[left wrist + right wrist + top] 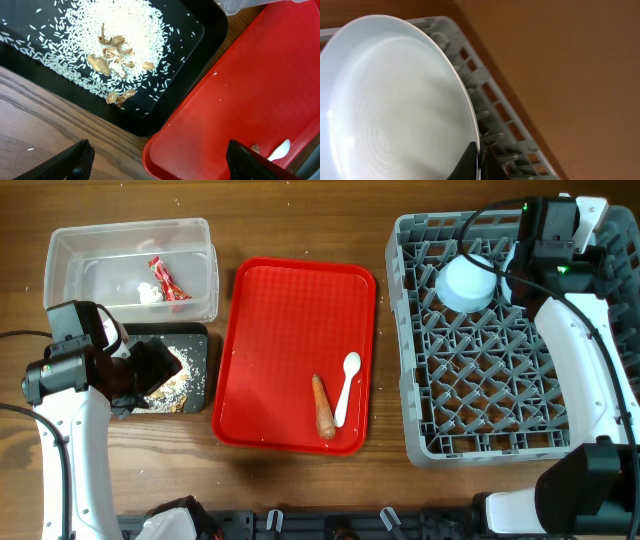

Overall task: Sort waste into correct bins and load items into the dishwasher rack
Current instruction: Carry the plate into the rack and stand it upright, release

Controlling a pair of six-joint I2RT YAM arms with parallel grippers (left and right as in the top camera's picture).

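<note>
My right gripper (505, 265) is shut on the rim of a pale blue-green bowl (467, 283) and holds it over the far right part of the grey dishwasher rack (490, 380). In the right wrist view my fingers (479, 160) pinch the bowl's edge (395, 100) above the rack's pegs (490, 105). My left gripper (150, 370) is open and empty over the black tray (195, 340), which holds rice scraps (125, 35). An orange carrot (323, 407) and a white spoon (346, 385) lie on the red serving tray (290, 310). The red wrapper (166, 278) lies in the clear tub (60, 270).
In the left wrist view my open jaws (160, 160) span the wood between the black tray (200, 40) and the red tray (240, 100). Peanut shells (107, 55) lie in the rice. A whitish scrap (150, 293) lies in the tub. The spoon's bowl (279, 150) shows.
</note>
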